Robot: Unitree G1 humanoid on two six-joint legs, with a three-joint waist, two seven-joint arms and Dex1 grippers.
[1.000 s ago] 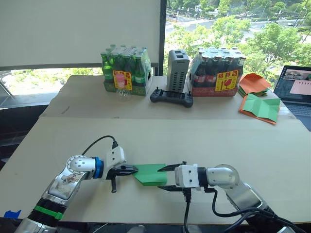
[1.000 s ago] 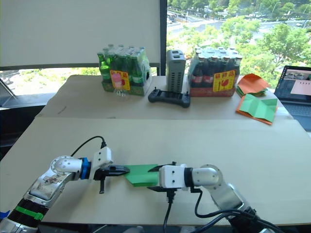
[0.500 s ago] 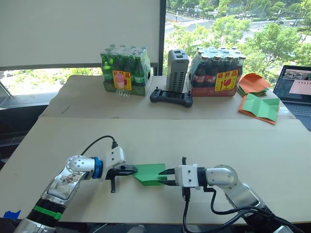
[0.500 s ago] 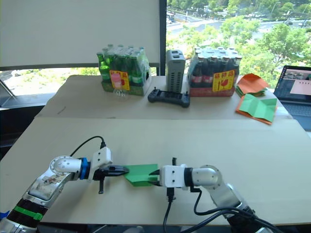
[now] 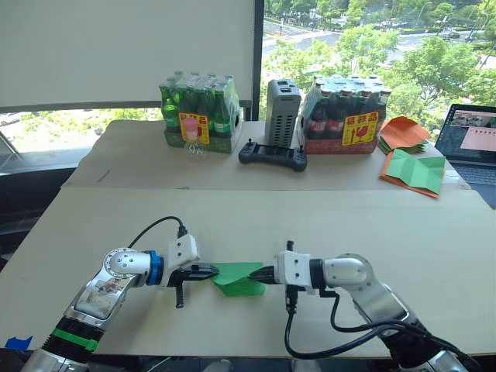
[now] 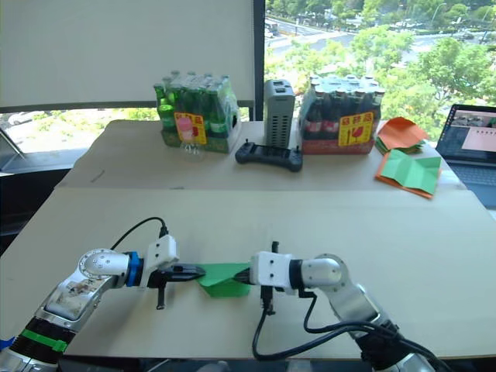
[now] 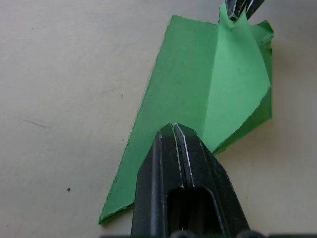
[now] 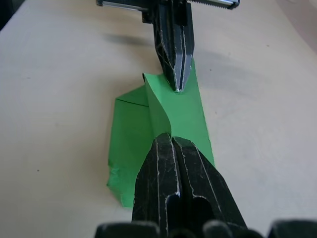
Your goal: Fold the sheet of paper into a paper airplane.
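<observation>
Left gripper (image 5: 212,271) shut and pressing on one end of sheet of paper (image 5: 239,278), right gripper pinching a raised flap at the other, probably bracing middle ridge for creasing.

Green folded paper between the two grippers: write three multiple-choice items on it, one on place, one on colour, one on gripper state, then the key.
1. Where does the sheet of paper lie?
A. on the near table, between the grippers
B. on the far table by the bottle packs
C. on the laptop

2. What colour is it?
A. orange
B. bright green
C. white

3. How do the left gripper and right gripper stand?
A. both open, clear of the paper
B. left shut on it, right open
C. both shut, at opposite ends of it

Key: 1 A, it sits between both arms on the near table. 2 B, green in every view. 3 C, both wrist views show closed fingers, the left pressing on the paper, the right pinching it.
</observation>
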